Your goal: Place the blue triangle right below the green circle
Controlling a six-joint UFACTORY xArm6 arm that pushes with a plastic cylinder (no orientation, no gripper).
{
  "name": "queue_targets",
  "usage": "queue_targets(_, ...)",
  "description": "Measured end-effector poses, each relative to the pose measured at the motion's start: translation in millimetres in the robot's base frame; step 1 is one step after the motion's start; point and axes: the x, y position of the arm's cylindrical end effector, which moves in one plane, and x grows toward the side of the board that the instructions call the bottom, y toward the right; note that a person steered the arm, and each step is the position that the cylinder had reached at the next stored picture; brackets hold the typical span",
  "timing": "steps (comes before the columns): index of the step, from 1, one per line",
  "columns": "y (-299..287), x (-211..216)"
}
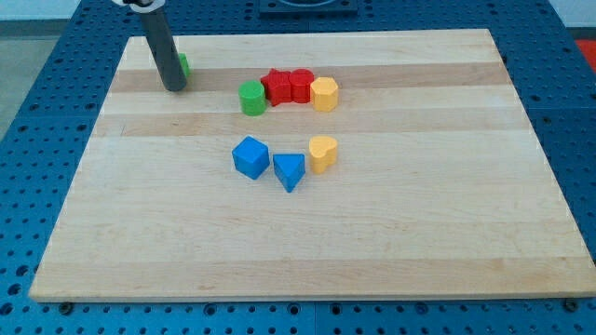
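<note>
The blue triangle (290,171) lies near the board's middle, between a blue cube (250,156) on its left and a yellow block (322,153) on its right. The green circle (251,98) stands above them, at the left end of a row of blocks. My tip (174,87) rests on the board at the view's upper left, far from the blue triangle and left of the green circle. A second green block (184,64) is mostly hidden behind the rod.
Two red blocks (277,87) (300,85) and a yellow hexagon-like block (324,94) sit in the row right of the green circle. The wooden board (307,251) lies on a blue perforated table (28,102).
</note>
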Motion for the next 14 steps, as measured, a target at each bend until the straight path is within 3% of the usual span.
queue_targets(3,0.6,0.0)
queue_targets(5,3.1,163.1)
queue_targets(7,5.5,178.3)
queue_targets(8,78.8,239.8)
queue_targets(12,176.1,229.7)
queue_targets(13,176.1,200.2)
queue_targets(14,176.1,128.7)
